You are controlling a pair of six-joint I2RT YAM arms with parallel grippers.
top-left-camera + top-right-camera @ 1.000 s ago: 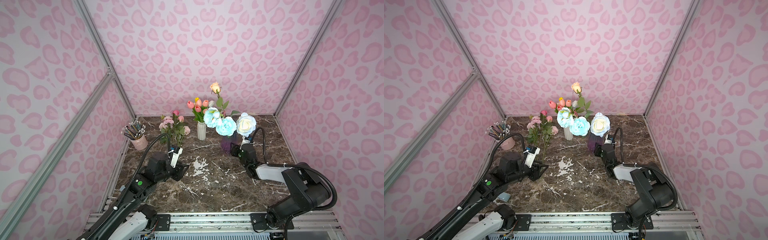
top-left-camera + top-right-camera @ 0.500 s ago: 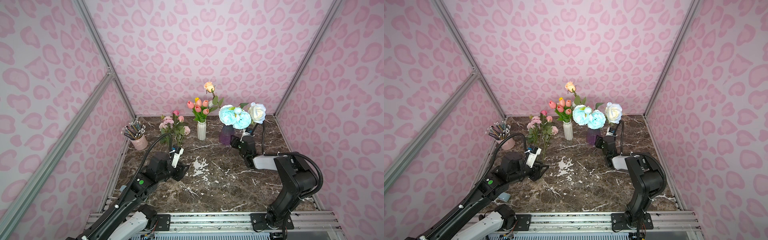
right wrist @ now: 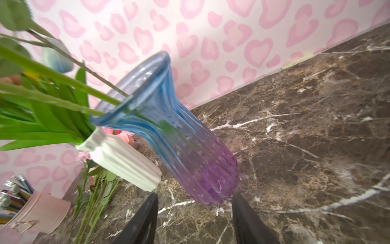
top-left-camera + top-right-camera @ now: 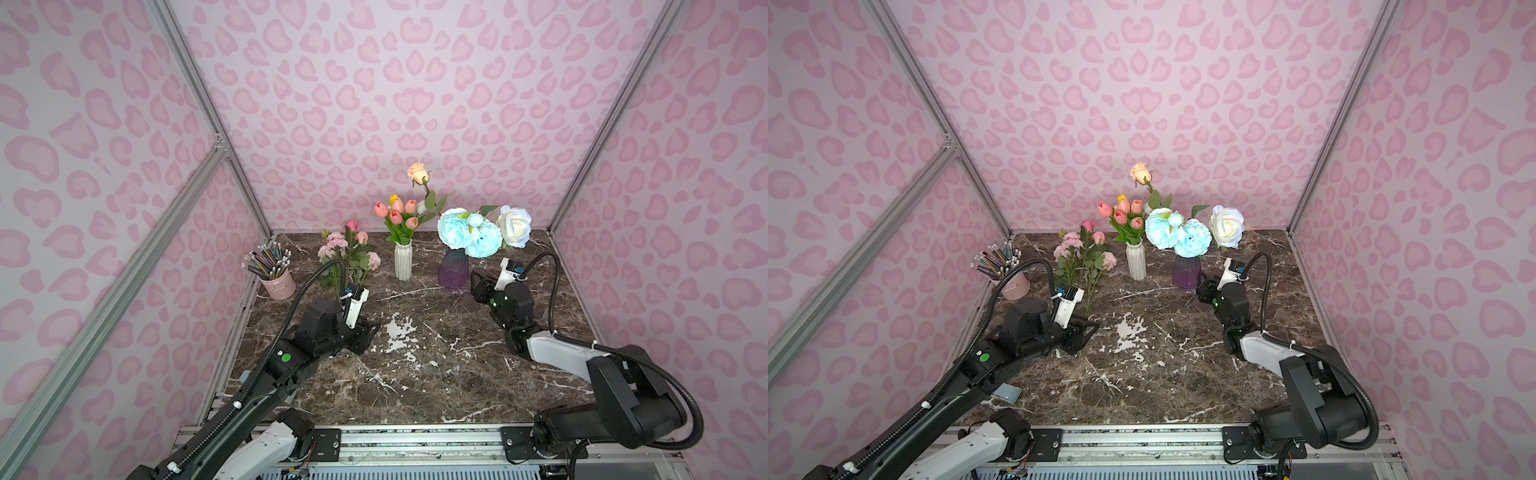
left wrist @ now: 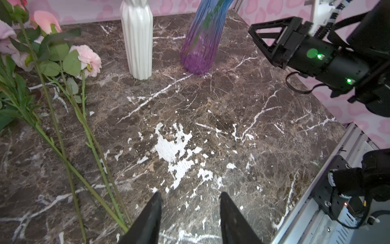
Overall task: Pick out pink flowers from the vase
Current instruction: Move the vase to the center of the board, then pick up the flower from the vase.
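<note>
Several pink flowers (image 4: pixel 348 254) (image 4: pixel 1084 249) lie on the marble table at the left, a pale pink bloom (image 5: pixel 88 60) among them and their green stems (image 5: pixel 92 147) running toward me. My left gripper (image 4: pixel 369 332) (image 5: pixel 191 193) is open beside the stem ends with nothing between its fingers. Salmon-pink tulips (image 4: pixel 395 212) stand in the white vase (image 4: pixel 403 262) (image 5: pixel 137 40). The purple-blue vase (image 4: pixel 453 270) (image 3: pixel 190 152) holds light blue and white blooms. My right gripper (image 4: pixel 477 284) (image 3: pixel 195 194) is open, with that vase's base just ahead of its fingertips.
A pink cup of pencils (image 4: pixel 276 282) stands at the table's left edge. A peach rose (image 4: pixel 415 172) rises above the tulips. Patterned walls close the back and both sides, and a metal rail (image 4: pixel 415 440) runs along the front.
The blue and white bouquet swung from leaning left to upright, and its vase shifted slightly back. The right arm rose a little and its gripper turned slightly. The left arm barely moved.
</note>
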